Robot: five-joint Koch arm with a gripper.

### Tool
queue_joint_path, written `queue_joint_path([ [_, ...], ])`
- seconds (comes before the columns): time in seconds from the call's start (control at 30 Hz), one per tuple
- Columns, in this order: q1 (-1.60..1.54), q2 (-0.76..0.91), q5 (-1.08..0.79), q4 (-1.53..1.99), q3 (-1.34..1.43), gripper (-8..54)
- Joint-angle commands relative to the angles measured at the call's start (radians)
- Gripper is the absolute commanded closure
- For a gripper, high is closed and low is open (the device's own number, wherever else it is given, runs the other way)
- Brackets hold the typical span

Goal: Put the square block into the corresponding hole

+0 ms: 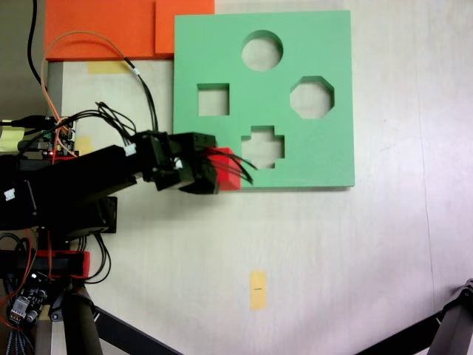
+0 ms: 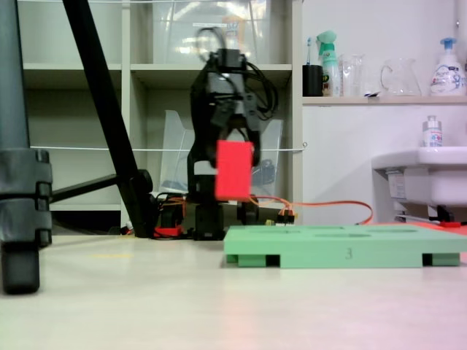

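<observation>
Above the board's near left corner: the red block (image 2: 234,170) hangs in the air, pinched in the gripper (image 2: 235,138), clear of the table and of the board.
Block from above: in a fixed view the block (image 1: 228,170) shows at the gripper (image 1: 222,168) tip, over the green board's lower left edge, just left of the cross-shaped cutout (image 1: 264,146).
Block shape: a plain red foam piece with flat faces and straight edges; from the side it looks taller than wide.
Gripper: black, jaws closed against the block from above, cables looping round it.
Square hole (image 1: 213,100): a square cutout in the left part of the board, up the picture from the block, with table showing through.
Board (image 1: 332,59): flat green foam, matte, square in outline; in the low fixed view the board (image 2: 350,251) lies flat on the table, with small notches along its front edge.
Other cutouts: a round hole (image 1: 262,50) and an octagonal hole (image 1: 312,97).
Orange slabs (image 1: 111,29): flat foam pieces touching the board's upper left corner.
Arm (image 1: 66,185): black, reaching in from the left, with orange and black wires behind it.
Table (image 1: 332,281): pale, smooth, faintly mottled, with a strip of yellow tape (image 1: 257,289).
Room: open shelves (image 2: 160,69) behind the arm, bottles (image 2: 445,69) on a ledge, a white sink (image 2: 423,175) at the right, a black tripod leg (image 2: 102,109) at the left.
</observation>
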Motion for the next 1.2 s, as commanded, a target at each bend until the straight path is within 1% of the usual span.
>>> queue_joint_path([
  [0.0,-0.120,-0.009,0.140,-0.055,-0.029,28.8],
  [0.13,-0.252,-0.074,0.282,-0.089,-0.051,28.7],
  [0.23,-0.327,-0.127,0.353,-0.149,-0.074,28.7],
  [0.33,-0.379,-0.216,0.393,-0.150,-0.164,28.8],
  [0.53,-0.428,-0.330,0.402,-0.147,-0.264,28.8],
  [0.8,-0.449,-0.368,0.420,-0.141,-0.270,28.8],
  [1.03,-0.485,-0.394,0.502,-0.115,-0.268,28.7],
  [1.17,-0.497,-0.393,0.505,-0.100,-0.270,28.7],
])
